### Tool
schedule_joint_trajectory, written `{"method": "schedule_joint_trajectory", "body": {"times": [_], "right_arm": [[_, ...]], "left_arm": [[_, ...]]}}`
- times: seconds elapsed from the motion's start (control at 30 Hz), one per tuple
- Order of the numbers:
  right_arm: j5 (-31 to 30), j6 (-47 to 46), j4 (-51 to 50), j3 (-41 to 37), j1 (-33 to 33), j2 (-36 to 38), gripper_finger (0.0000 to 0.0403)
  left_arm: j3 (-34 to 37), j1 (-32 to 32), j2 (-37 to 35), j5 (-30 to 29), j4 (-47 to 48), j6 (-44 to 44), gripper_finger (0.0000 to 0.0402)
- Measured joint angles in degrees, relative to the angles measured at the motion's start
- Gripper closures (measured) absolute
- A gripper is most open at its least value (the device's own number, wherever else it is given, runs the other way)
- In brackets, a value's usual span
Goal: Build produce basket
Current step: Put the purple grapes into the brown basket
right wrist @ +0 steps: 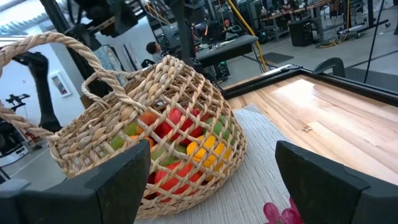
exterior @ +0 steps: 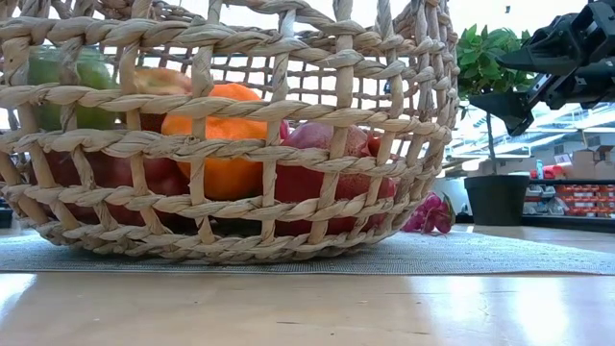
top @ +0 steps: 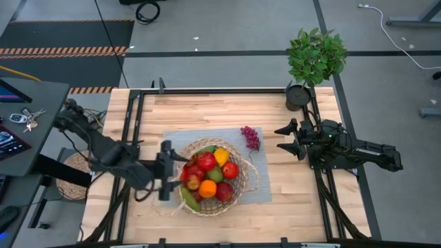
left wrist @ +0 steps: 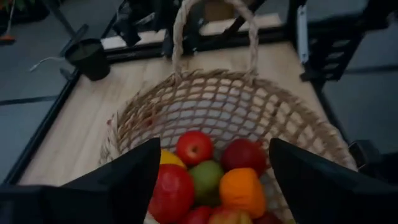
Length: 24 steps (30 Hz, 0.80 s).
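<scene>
Basket (exterior: 231, 135) wall fills the low view, nearest thing in shot; orange (exterior: 223, 144) and red fruit show through the weave. Left gripper (top: 165, 171) spread wide at the basket's left rim, jaws empty, one finger (left wrist: 118, 180) on each side of the pile in its wrist view. Produce (top: 209, 176) heaped inside: red apples, a green one, an orange, something yellow, and a green piece at the near rim (pear, probably, hard to tell from above). Basket sits on a grey mat (top: 258, 186) near the middle of the tabletop (top: 138, 213). Purple grapes (top: 250, 136) lie outside the basket, on the mat's far right corner, just beside the rim. Right gripper (top: 284, 138) hangs above the tabletop right of the grapes, jaws wide apart, holding nothing, pointed at the basket. Potted plant (top: 313, 58) at the far right corner of the tabletop.
</scene>
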State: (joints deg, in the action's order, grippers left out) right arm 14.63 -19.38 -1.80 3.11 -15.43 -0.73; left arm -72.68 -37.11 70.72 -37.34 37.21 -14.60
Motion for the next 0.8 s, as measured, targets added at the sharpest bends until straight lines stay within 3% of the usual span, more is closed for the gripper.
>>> {"method": "schedule_joint_trajectory", "body": {"times": [0.2, 0.4, 0.63, 0.8], "right_arm": [[0.0, 0.0, 0.0, 0.0, 0.0, 0.0, 0.0055], [0.0, 0.0, 0.0, 0.0, 0.0, 0.0, 0.0055], [0.0, 0.0, 0.0, 0.0, 0.0, 0.0, 0.0055], [0.0, 0.0, 0.0, 0.0, 0.0, 0.0, 0.0055]], "left_arm": [[10.5, -1.9, -9.7, 0.1, -10.4, 0.7, 0.0111], [20.2, -0.6, -19.1, 0.3, -25.8, 8.4, 0.0115], [28.1, 0.1, -28.9, 3.2, -32.4, 11.3, 0.0116], [37.4, -0.5, -35.4, 3.9, -39.2, 13.8, 0.0116]]}}
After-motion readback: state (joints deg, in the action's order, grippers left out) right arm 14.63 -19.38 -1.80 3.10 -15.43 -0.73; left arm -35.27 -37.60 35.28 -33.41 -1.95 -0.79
